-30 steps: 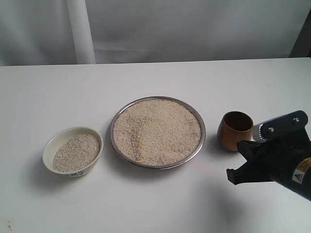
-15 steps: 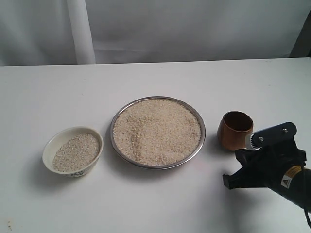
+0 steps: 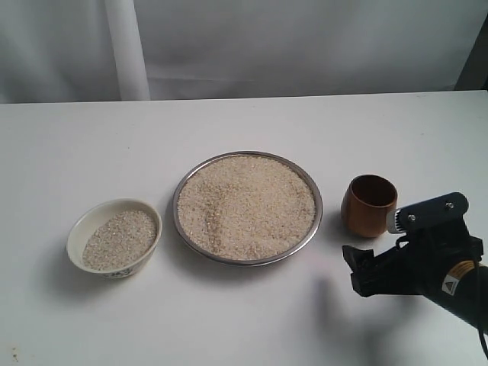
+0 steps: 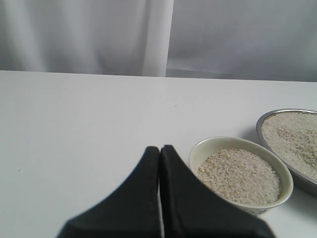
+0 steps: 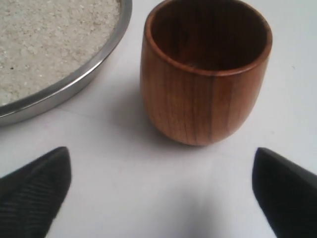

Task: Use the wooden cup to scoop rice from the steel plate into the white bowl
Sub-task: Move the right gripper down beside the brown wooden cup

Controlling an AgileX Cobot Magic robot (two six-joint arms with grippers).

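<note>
The steel plate [image 3: 177, 200] sits mid-table, heaped with rice [image 3: 248, 204]. Left of it stands the white bowl [image 3: 76, 232], partly filled with rice [image 3: 120, 238]. The wooden cup [image 3: 369, 206] stands upright and empty, just right of the plate. My right gripper [image 3: 371, 252] hovers low in front of the cup, open. In the right wrist view the cup [image 5: 205, 89] stands just beyond the wide-apart fingertips of that gripper [image 5: 161, 153], untouched, beside the plate's rim [image 5: 74, 84]. My left gripper [image 4: 160, 148] is shut and empty, close to the bowl [image 4: 198, 148]. It is out of the exterior view.
The white table [image 3: 244, 320] runs back to a pale curtain [image 3: 229, 46]. Nothing else stands on it. The plate's rim [image 4: 260, 126] shows just past the bowl in the left wrist view.
The right gripper has gone from shut to wide open and has dropped a little lower in front of the cup. The cup, plate and bowl have not moved.
</note>
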